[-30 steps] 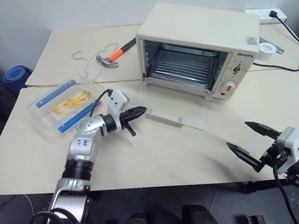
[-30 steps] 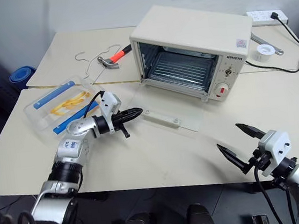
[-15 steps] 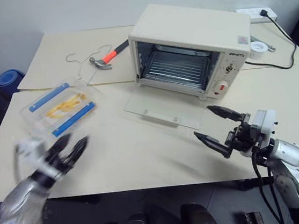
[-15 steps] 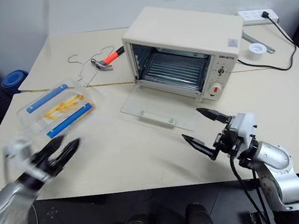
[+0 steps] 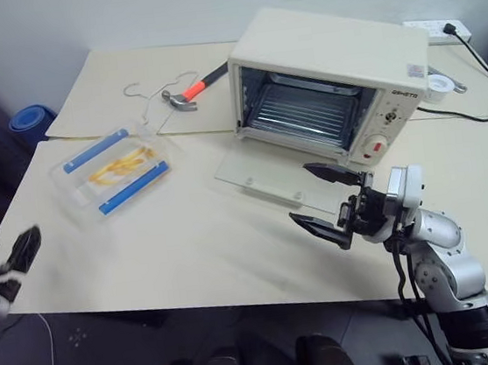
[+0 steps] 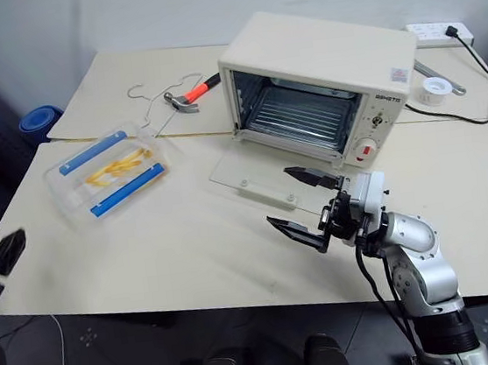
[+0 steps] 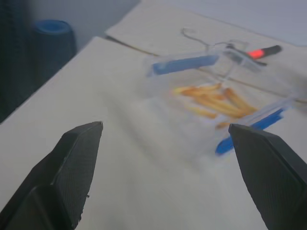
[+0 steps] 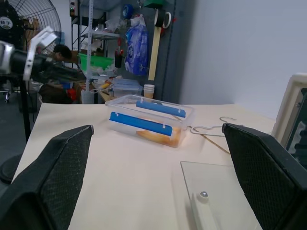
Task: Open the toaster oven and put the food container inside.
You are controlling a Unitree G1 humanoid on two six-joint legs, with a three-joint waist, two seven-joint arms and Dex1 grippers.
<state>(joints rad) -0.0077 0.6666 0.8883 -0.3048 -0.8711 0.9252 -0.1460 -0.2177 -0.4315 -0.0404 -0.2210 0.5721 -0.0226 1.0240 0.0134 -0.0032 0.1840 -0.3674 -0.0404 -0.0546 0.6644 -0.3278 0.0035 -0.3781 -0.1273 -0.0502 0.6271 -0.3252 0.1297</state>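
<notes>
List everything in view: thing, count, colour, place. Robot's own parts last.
toaster oven: 1, cream-white, far right of the table, glass door dropped open flat on the table
food container: 1, clear with two blue clips, yellow food inside, left part of the table, lid on
hammer: 1, orange handle, grey head, left of the oven
wire hanger: 1, pale metal, beside the hammer
power strip: 1, white, black cord plugged in, far right corner
tape roll: 1, white, right of the oven
table: 1, beige
blue roll: 1, off the table's left side
left pincer: open, off the table's near left edge
right pincer: open, over the glass door's near edge
</notes>
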